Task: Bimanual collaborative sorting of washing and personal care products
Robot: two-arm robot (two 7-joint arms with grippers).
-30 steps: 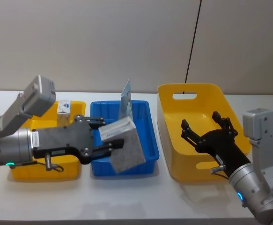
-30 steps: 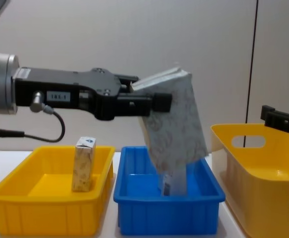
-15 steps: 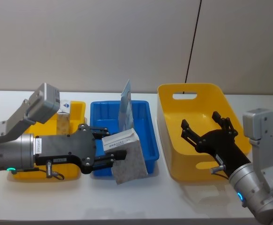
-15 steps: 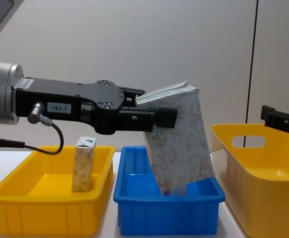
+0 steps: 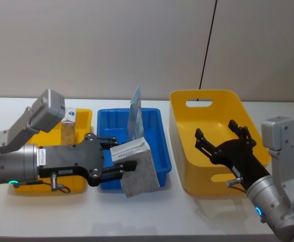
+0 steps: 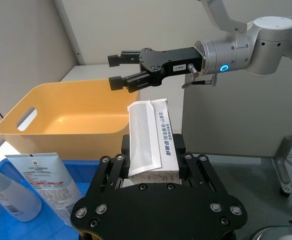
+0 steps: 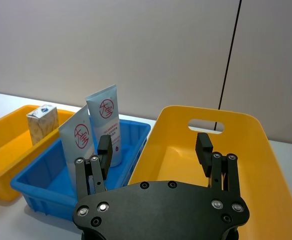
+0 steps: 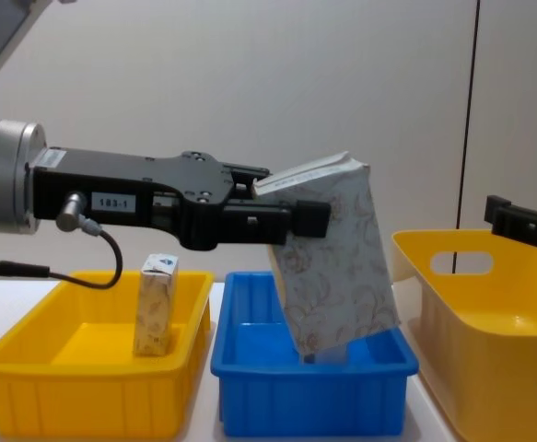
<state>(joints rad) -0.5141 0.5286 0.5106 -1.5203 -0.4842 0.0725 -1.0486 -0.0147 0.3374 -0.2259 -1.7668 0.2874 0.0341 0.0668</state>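
My left gripper (image 5: 129, 160) is shut on the white top of the large beige swirl-patterned pack (image 5: 142, 175), which hangs tilted over the front edge of the blue bin (image 5: 159, 132). The chest view shows the pack (image 8: 340, 267) with its lower end just above the bin's front rim. Two light-blue tubes (image 7: 105, 125) stand in the blue bin. A small speckled pack (image 8: 156, 306) stands upright in the left yellow bin (image 8: 84, 401). My right gripper (image 5: 216, 133) hovers open over the large yellow bin (image 5: 184, 126), holding nothing.
The three bins stand side by side on the white table (image 5: 152, 212): low yellow one left, blue one in the middle, tall yellow one with handle slots right. A wall closes off the back. Bare table runs along the front.
My left gripper has carried the large pack forward and a little lower, from above the middle of the blue bin to its front edge. The right arm has not moved.
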